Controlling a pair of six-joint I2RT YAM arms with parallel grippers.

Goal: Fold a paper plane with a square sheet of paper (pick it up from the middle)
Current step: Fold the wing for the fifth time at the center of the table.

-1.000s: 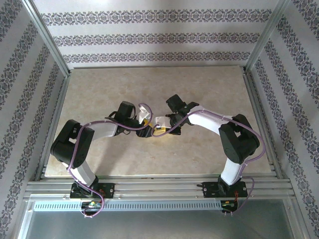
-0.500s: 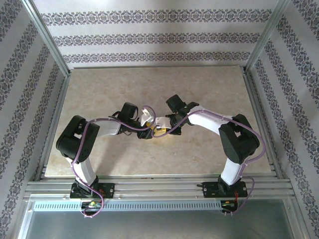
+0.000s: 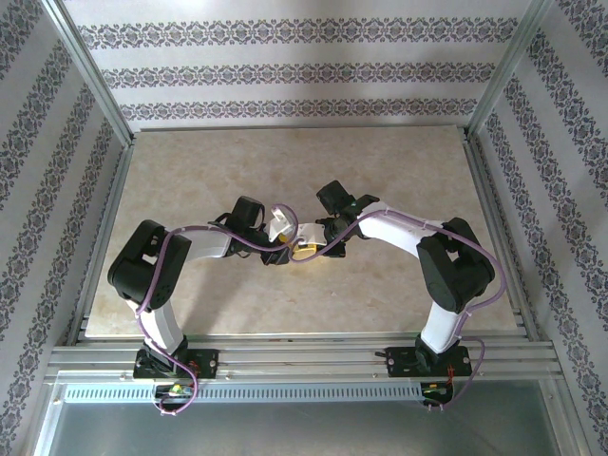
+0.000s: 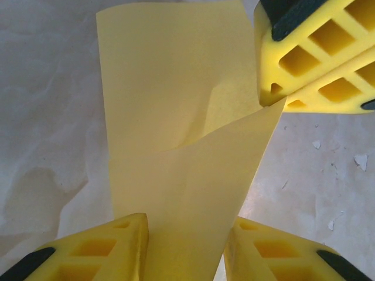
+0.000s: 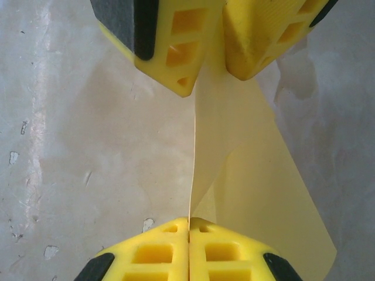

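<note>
Marble tabletop [image 3: 399,171], mid-frame: left gripper [image 4: 187,225] had narrowed round yellow sheet [image 4: 170,88] vs 1s ago, clamp unclear; right gripper [image 5: 188,225] pinched shut on its corner, so fold prob. underway.

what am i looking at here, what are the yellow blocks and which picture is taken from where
These are two robot arms bolted at the near edge of a table. The wide picture looks down from above: the left arm and right arm meet in the middle. The other two come from cameras on the wrists, each showing its own fingers at the bottom; the yellow blocks are those fingers. Between them is a yellow sheet of paper, partly folded, not lying flat. The right gripper is pinched shut on its edge. The left gripper has a finger on each side, with a gap; whether it presses is unclear.
</note>
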